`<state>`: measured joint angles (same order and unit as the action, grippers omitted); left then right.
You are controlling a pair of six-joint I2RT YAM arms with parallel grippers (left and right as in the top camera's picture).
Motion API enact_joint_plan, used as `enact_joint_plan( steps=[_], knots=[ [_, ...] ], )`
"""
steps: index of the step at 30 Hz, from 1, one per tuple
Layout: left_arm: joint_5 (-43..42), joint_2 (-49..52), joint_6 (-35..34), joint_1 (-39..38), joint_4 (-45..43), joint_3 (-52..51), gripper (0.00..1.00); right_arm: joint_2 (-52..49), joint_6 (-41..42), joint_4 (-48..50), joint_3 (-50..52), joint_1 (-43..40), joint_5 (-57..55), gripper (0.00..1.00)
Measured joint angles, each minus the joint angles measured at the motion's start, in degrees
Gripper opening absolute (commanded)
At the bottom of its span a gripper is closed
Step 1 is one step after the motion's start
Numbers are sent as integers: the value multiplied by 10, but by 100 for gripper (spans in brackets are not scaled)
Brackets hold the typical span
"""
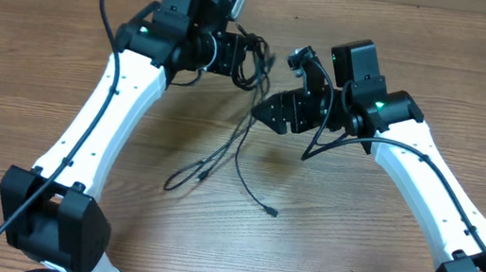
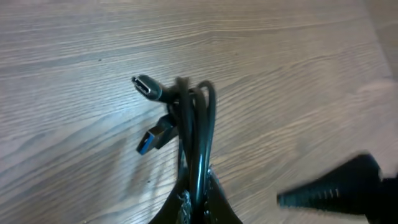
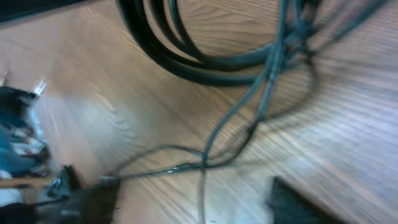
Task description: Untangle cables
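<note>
Trailing from the left gripper (image 1: 250, 59), clamped on their bunched end, the cables (image 1: 243, 146) run lengthwise toward the table's (image 1: 27, 48) near edge; the right gripper (image 1: 270, 111) gapes beside them.

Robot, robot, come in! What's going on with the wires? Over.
Left gripper shut on cables, plug ends sticking out. Right gripper open near the loose strands. Nothing blocking.

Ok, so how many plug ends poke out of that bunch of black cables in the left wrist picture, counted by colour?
Silver rounded metal plug tip: 1
Blue flat plug tip: 1
Total: 2, both sticking out of the bunch of thin black cables.
</note>
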<state>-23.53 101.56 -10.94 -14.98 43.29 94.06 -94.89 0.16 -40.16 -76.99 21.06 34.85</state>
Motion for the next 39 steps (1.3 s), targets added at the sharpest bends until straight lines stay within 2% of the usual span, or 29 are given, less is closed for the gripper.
enact_joint_plan(
  steps=[6, 12, 14, 18, 23, 28, 32, 33, 34, 39],
  knots=[
    [-105, -22, 68, 37, 0, 0, 4, 0, 44, 6, -1, -39, -18, 85],
    [-227, -43, 108, 64, -3, 0, 4, 0, 92, 53, -3, -93, 26, 83],
    [-260, -43, 113, 66, -3, 0, 4, 0, 77, 64, -3, -91, 35, 82],
    [-311, -43, 116, 66, -3, 0, 4, 0, 17, 83, -4, -63, 30, 70],
    [-334, -43, 113, 66, -2, 0, 4, 0, -35, 105, -5, -26, 4, 66],
    [-344, -43, 104, 66, -3, 0, 4, 5, -52, 124, -6, -19, -59, 69],
    [-386, -43, 98, 66, -3, 0, 4, 9, -60, 156, -6, -17, -83, 73],
    [-393, -43, 98, 66, -3, 0, 4, 10, -60, 160, -6, -16, -83, 76],
    [-401, -43, 96, 66, -2, 0, 4, 10, -62, 165, -6, -16, -80, 84],
    [-425, -43, 96, 66, 0, 0, 4, 10, -74, 206, -6, -15, -46, 92]
  ],
)
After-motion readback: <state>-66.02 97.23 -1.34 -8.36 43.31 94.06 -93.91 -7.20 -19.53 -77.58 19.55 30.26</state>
